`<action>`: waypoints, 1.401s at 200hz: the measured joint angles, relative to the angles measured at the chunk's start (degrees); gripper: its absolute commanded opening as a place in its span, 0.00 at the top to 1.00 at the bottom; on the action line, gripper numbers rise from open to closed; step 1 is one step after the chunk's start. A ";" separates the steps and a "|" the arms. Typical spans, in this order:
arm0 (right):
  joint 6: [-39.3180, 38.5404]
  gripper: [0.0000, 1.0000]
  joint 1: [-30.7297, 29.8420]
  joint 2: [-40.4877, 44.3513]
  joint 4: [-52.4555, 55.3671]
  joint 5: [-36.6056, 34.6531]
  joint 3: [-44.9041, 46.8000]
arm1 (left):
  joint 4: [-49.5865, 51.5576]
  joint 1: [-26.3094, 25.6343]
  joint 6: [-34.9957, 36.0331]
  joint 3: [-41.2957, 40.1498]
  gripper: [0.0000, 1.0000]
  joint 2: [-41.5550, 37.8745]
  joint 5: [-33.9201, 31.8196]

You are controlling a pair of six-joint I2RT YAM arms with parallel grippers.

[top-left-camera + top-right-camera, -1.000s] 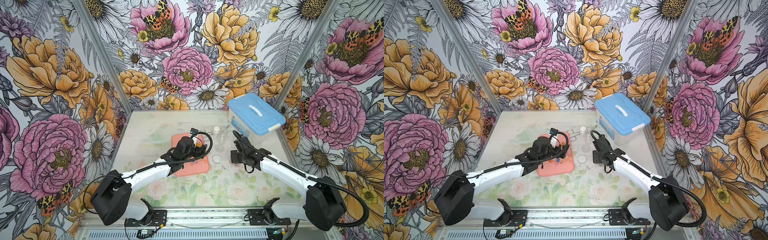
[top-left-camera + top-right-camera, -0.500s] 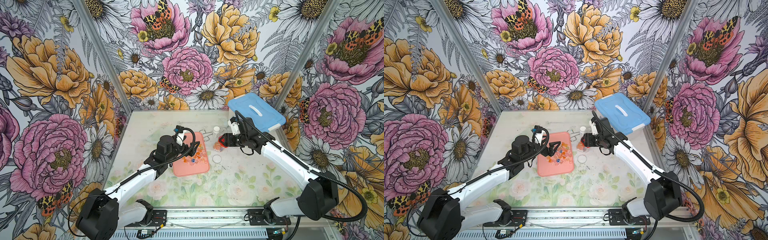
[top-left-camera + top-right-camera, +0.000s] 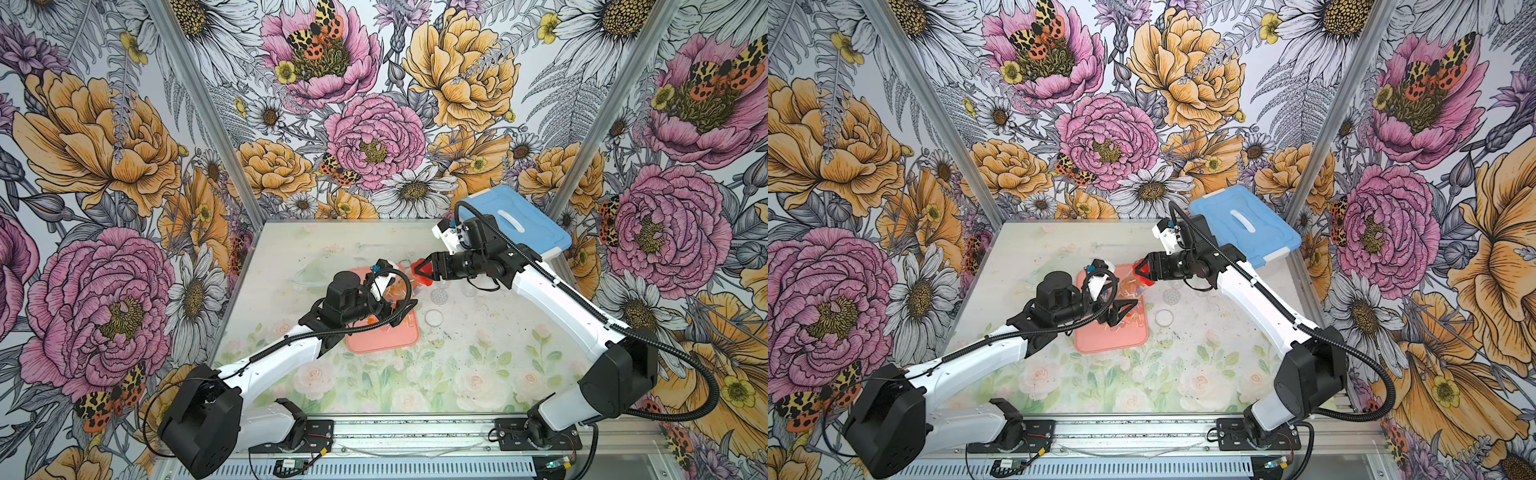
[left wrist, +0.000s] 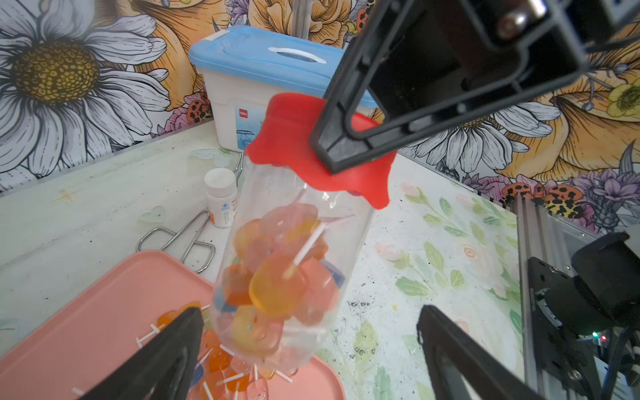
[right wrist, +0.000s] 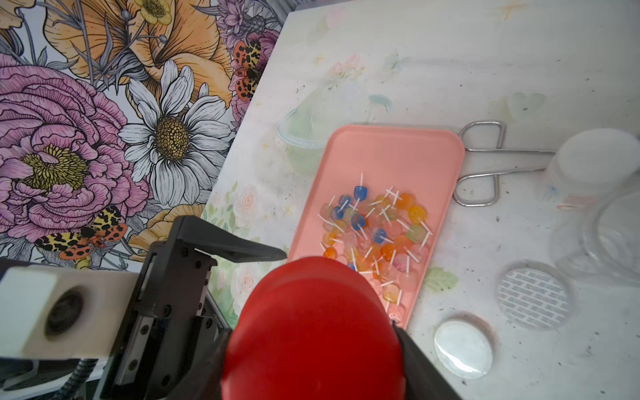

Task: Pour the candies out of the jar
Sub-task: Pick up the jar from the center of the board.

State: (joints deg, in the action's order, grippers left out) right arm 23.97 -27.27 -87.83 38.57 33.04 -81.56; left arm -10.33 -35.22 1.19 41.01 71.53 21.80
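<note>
Plainly, the main risk is spillage past the tray [image 5: 391, 152]. The jar [image 4: 277, 277] hangs mouth-up and tilted. In the left wrist view its bottom sits close to the tray's edge, not over its middle, so candies [image 4: 273, 284] that bounce or roll could end up on the desk [image 3: 457, 365].

A second risk is a jam. The ones inside the jar are bunched at the bottom with their sticks crossed, and they may lodge there unless the jar is tipped further or shaken.

A shake carries its own danger. The right gripper [image 3: 424, 272] is clamped only on the jar's red end [image 5: 311, 329], at the mouth, so the clear body could swing or work loose.

The left gripper [image 3: 1121, 309] is empty, with its jaws wide apart, close beside the jar's bottom. Falling sweets may strike its fingers [image 4: 166, 360] and scatter, or the jar may knock against them. Whether jar and fingers touch now cannot be told.

In both top views the jar lies near the frame's centre. It slants down and to the left from the right gripper toward the tray, with the left gripper just below it in the frame. A heap [image 5: 374, 235] of poured sweets lies on the tray beneath the jar's bottom.
</note>
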 measured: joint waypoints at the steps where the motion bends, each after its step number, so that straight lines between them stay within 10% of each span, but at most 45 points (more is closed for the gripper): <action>1: 0.00 0.60 -0.04 0.00 0.02 0.09 0.00 | 0.02 -0.02 0.11 0.09 0.01 0.09 0.00; 140: -1.09 0.62 -0.90 1.90 3.17 4.85 -0.02 | 1.03 -0.55 4.79 2.91 0.04 3.02 0.15; 280: -1.07 0.61 -0.90 1.88 2.34 5.25 -0.02 | 0.46 -0.50 5.25 2.91 0.48 3.23 2.86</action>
State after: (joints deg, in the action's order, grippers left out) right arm 22.90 -28.16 -85.95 40.91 38.28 -81.58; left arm -9.87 -35.73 6.44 43.92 74.76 24.67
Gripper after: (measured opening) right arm 0.652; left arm 0.657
